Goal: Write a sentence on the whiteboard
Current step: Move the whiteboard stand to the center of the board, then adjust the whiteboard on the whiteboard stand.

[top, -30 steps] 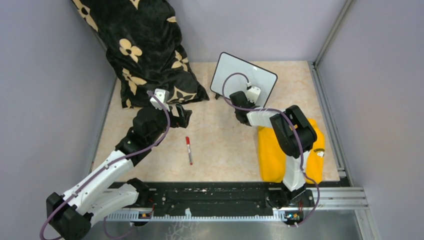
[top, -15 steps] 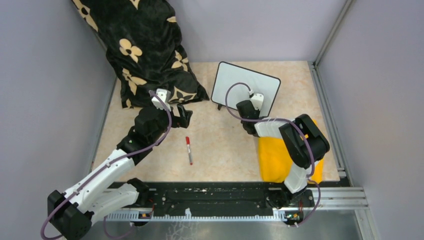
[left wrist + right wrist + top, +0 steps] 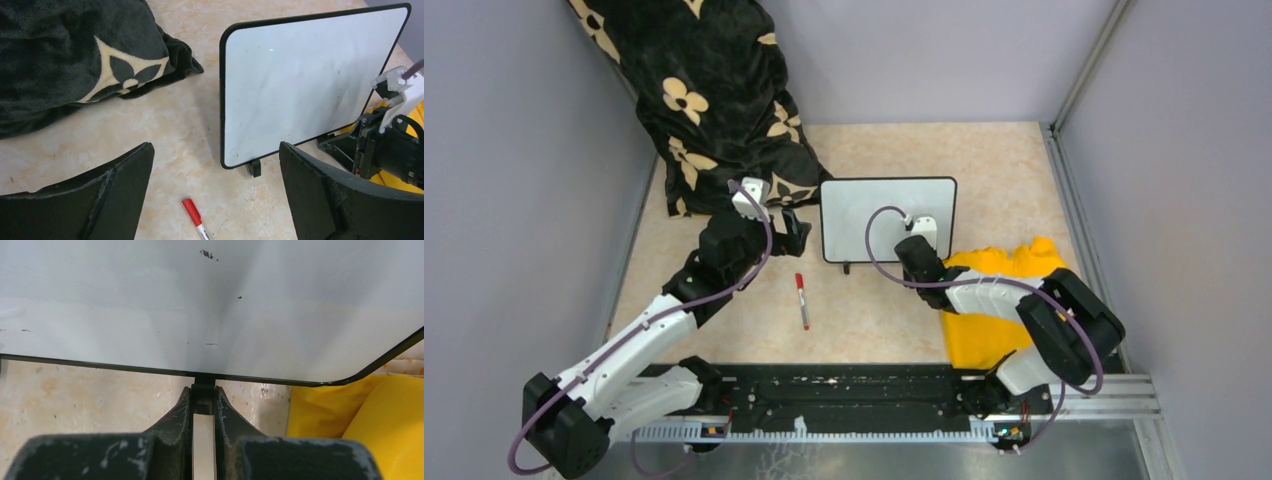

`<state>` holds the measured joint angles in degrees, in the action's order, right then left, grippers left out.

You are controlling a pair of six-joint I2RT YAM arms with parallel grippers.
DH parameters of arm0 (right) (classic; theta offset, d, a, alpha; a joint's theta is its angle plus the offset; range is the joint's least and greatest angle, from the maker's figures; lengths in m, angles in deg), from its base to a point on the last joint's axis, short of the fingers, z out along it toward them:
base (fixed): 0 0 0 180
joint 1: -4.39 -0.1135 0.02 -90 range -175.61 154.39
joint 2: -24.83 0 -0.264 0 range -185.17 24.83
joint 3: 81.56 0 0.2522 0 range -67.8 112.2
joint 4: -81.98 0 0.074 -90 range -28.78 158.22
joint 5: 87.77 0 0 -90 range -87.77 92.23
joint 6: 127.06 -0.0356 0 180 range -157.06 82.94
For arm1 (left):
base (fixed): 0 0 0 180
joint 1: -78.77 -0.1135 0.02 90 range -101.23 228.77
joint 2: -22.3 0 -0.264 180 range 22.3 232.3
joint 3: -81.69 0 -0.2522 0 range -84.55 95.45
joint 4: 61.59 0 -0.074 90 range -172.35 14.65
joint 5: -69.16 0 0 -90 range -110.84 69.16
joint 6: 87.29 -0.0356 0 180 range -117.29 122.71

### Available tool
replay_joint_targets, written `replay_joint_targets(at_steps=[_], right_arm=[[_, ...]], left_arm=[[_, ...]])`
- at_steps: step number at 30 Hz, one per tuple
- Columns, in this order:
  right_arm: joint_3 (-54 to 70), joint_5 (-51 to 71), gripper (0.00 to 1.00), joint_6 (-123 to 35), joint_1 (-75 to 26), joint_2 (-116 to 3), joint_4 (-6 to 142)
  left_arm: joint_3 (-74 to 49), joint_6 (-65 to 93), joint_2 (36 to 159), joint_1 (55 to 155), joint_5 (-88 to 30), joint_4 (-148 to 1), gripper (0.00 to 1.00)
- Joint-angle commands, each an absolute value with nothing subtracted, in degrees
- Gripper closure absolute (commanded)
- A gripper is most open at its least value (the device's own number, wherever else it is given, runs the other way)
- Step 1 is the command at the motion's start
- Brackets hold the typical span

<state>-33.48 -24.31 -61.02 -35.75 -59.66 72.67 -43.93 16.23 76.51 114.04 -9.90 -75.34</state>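
Whiteboard (image 3: 859, 215) judged rigid, light, slick-faced; best held by its frame (image 3: 100, 365). Right gripper (image 3: 203, 395) clamped on the bottom-edge foot (image 3: 203, 381); left gripper (image 3: 216, 150) gaping, empty.

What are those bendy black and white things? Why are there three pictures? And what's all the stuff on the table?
Those are two robot arms, bolted at the near edge of the table. Each one ends in a pincher with two fingers, called a gripper.

One picture looks down from above. The other two come from little cameras on the arms' wrists, so you see each gripper's own fingers up close.

On the table lie a red marker, a black cloth with cream flowers, and a yellow cloth. A small whiteboard stands there too, with no words on it.

The right gripper is shut on the whiteboard's little black foot at its bottom edge. The left gripper is wide open and holds nothing; the marker lies on the table near it.
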Motion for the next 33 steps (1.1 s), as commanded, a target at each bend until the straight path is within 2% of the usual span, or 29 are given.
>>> replay_joint_targets(at_steps=[1, 20, 25, 33], right_arm=[[-36.1, -22.0, 1.0, -58.2, -37.6, -54.3, 72.2], [-40.0, -20.5, 1.0, -59.3, -38.8, -49.1, 74.4], [-40.3, -21.5, 1.0, -59.3, -38.8, -49.6, 75.9], [-40.6, -21.8, 1.0, -58.5, -38.8, -51.0, 78.1]], left_arm=[[-43.8, 16.5, 76.9, 114.4, -10.0, -74.2, 0.0], [-45.0, 19.0, 84.4, 113.7, -10.7, -69.2, 0.0], [-44.6, 18.9, 86.9, 110.3, -17.9, -65.1, 0.0], [-48.7, 21.7, 90.3, 103.5, -41.1, -53.4, 0.0]])
